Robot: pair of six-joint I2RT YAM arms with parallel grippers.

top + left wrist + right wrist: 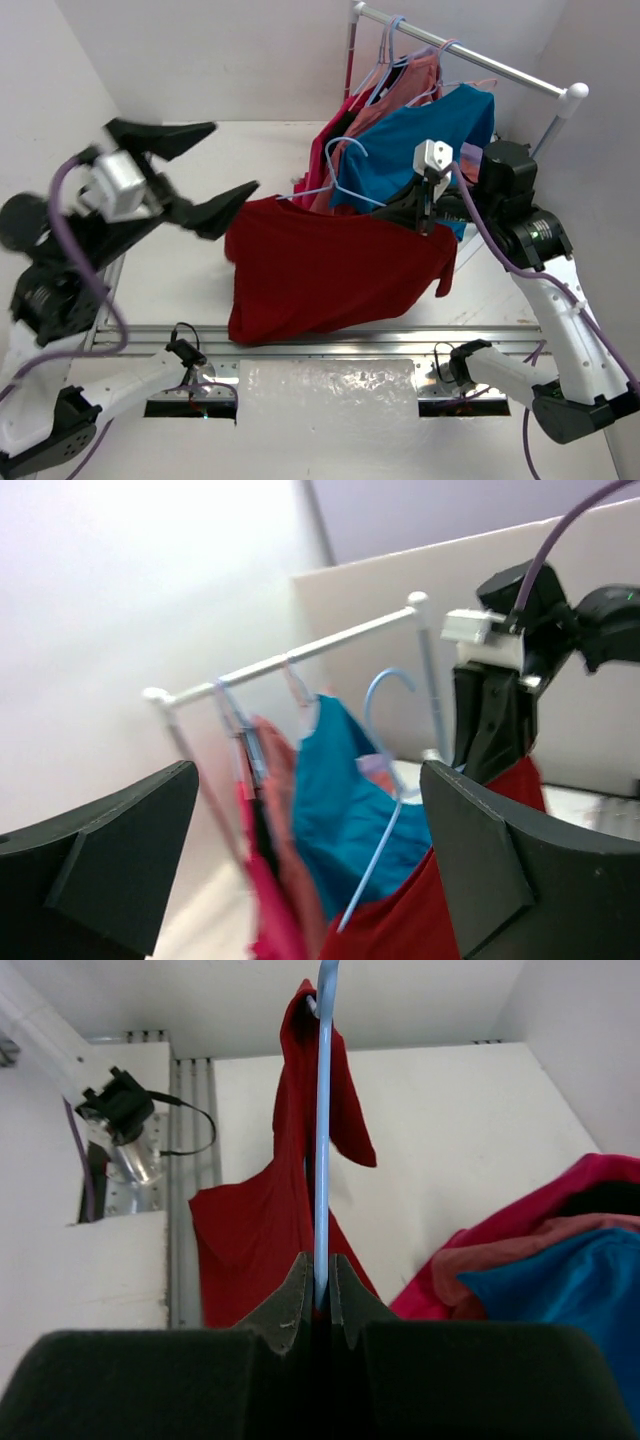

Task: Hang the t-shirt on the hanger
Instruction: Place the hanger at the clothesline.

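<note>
The dark red t-shirt hangs draped on the pale blue hanger, held up above the table; its hook sticks up at the shirt's top. My right gripper is shut on the hanger's thin bar at the shirt's right shoulder; the shirt hangs beyond the fingertips. My left gripper is open and empty, raised just left of the shirt's left shoulder, not touching it. In the left wrist view the hanger and red cloth show between the wide-open fingers.
A white clothes rail at the back right carries a blue shirt, a salmon shirt and a magenta shirt on hangers, close behind the held hanger. White walls stand at left and right. A metal rail runs along the table's near edge.
</note>
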